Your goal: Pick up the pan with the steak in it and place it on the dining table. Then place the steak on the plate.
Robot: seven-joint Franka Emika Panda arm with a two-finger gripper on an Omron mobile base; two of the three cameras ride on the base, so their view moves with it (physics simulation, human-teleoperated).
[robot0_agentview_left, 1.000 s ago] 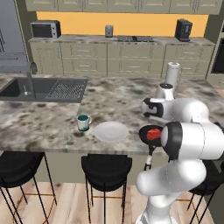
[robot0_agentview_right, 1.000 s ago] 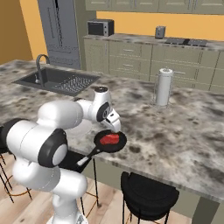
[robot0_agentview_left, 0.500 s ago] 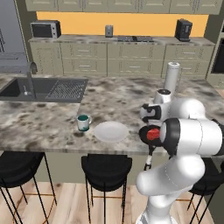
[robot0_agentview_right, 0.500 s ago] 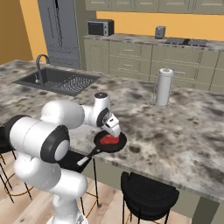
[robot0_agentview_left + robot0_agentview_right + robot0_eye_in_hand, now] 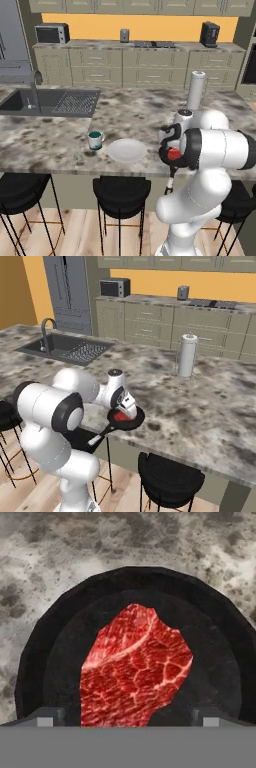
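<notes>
While my gripper [image 5: 128, 717] hangs directly over the pan [image 5: 220, 642], its jaws stand spread as wide as they go, one tip at either side of the steak [image 5: 135, 669], and nothing is held between them.

Item, steak: bright red, marbled, flattish, lying in the middle of the pan floor; whether my fingertips [image 5: 50, 716] touch it I cannot tell.

Item, pan: round, black, shallow-rimmed, resting on the dining table [image 5: 210, 401] at its near edge, the dark handle [image 5: 100, 435] jutting out past that edge over the floor. In the right base view the pan [image 5: 135, 418] sits just beneath my hand [image 5: 124, 404]; in the left base view my forearm covers part of it and a spot of red steak [image 5: 173, 154] peeps out.

Item, plate [image 5: 127, 150]: pale, round, bare, on the same top near the front edge, just beside the pan toward the sink end, not touching it.

Item, teal mug [image 5: 94, 140]: upright, just beyond the plate on that side.

Item, paper towel roll [image 5: 195, 90]: upright, toward the far edge of the top.

Item, sink [image 5: 47, 101]: dark, set into the far left corner, faucet [image 5: 35, 82] at its rim.

Item, black stools [image 5: 121, 192]: standing under the near edge.
</notes>
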